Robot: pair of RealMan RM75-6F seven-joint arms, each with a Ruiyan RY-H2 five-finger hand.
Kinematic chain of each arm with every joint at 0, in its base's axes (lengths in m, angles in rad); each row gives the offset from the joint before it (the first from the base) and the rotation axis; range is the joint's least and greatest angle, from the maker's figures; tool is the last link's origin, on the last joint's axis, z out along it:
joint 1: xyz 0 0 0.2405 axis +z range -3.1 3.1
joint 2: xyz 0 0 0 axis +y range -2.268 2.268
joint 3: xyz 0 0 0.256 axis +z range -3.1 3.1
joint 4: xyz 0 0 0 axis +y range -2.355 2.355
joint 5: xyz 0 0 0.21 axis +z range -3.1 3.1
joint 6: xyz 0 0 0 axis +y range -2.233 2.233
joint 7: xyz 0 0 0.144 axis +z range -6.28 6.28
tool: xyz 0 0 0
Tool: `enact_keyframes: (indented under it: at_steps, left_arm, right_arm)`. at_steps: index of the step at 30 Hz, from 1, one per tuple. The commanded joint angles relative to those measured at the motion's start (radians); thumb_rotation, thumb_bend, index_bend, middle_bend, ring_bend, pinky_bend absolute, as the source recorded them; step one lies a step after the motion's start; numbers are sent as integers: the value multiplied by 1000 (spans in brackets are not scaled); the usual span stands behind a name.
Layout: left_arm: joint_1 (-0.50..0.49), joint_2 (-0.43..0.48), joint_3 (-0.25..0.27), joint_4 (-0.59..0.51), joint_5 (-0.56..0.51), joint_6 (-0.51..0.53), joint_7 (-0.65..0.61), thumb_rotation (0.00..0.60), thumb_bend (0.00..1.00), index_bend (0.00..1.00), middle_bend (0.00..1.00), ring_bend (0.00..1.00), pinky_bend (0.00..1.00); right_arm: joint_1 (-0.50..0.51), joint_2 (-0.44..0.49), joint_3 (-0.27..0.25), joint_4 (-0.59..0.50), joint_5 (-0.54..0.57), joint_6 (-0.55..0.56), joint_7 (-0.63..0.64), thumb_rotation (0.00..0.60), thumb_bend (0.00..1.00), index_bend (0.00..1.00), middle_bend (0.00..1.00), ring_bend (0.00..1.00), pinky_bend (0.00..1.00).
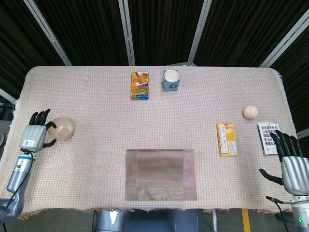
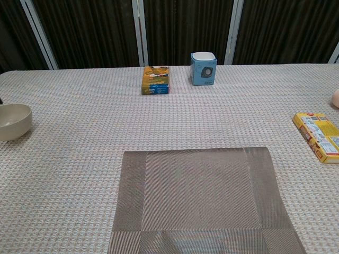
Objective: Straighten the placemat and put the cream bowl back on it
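- The left hand holds the cream bowl at the counter's left edge, fingers around its rim.
- The placemat lies at the front edge.
- The right hand has spread fingers, holding nothing.

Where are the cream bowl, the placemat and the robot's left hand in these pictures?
cream bowl (image 1: pixel 62 127), head view, on its inner hollow.
placemat (image 1: pixel 161 174), head view, on the middle of its woven surface.
left hand (image 1: pixel 34 134), head view, on the grey back of the hand.
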Motion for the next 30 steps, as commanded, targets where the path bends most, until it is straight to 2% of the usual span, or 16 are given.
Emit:
enact_keyframes:
  at_steps: [1,6,11,16,21,26,30]
  left_arm:
    - [8,36,-14,-75,23,75,-4,600,0,3,0,0,0]
    - [9,129,-5,-237,109,180,-10,600,0,46,0,0,0]
    - [-4,213,56,-460,273,267,59,600,0,101,0,0,0]
    - [-36,232,124,-614,425,259,165,600,0,150,0,0,0]
    - [-73,194,180,-674,521,175,268,600,10,208,0,0,0]
    - [-98,125,220,-662,550,88,289,600,134,301,0,0,0]
    - [-102,61,242,-611,567,61,285,600,221,348,0,0,0]
  right_arm:
    - [-1,4,1,-3,2,2,6,600,0,0,0,0,0]
    - [-5,11,0,-10,-5,9,14,600,0,0,0,0,0]
    - [-7,14,-2,-13,-13,15,16,600,0,0,0,0,0]
    - [-8,14,-4,-10,-14,14,17,600,0,0,0,0,0]
    - [-7,13,-2,-5,-9,13,17,600,0,0,0,0,0]
    - [-8,12,0,0,-3,12,19,600,0,0,0,0,0]
    - [-7,12,1,5,5,9,19,600,0,0,0,0,0]
